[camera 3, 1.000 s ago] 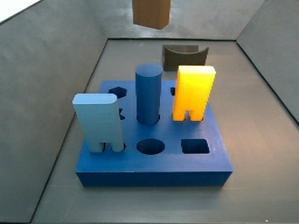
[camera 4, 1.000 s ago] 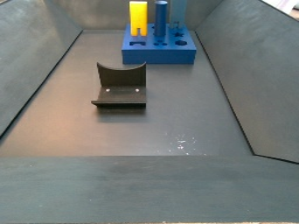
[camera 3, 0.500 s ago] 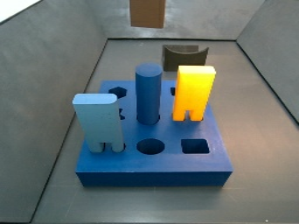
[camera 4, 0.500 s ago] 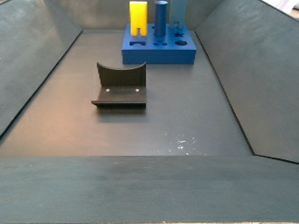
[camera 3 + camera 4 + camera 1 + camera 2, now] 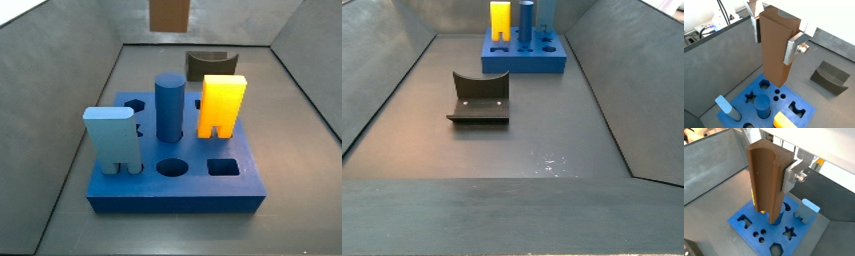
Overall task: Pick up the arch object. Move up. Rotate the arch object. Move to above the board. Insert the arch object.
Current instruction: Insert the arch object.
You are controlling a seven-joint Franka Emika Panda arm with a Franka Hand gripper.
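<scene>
Claw [image 5: 772,31] clamped on my arch [image 5: 777,50].
It hangs upright, high above the board [image 5: 797,98].

gripper [image 5: 776,31]: high above the board [image 5: 801,98], seen in both wrist views, also [image 5: 774,162]
jaws: closed on the arch object [image 5: 777,50], one plate per side, top end clamped
fingers [image 5: 792,46]: flat silver plates, pointing down twd board; near plate w/ screw clear in a wrist view [image 5: 791,178]
held piece: hangs upright below fingers, lower end over board, not touching it
side views: gripper body out of frame; only the arch object's lower part shows at the frame top [image 5: 168,14]
arm/wrist: not visible
</scene>
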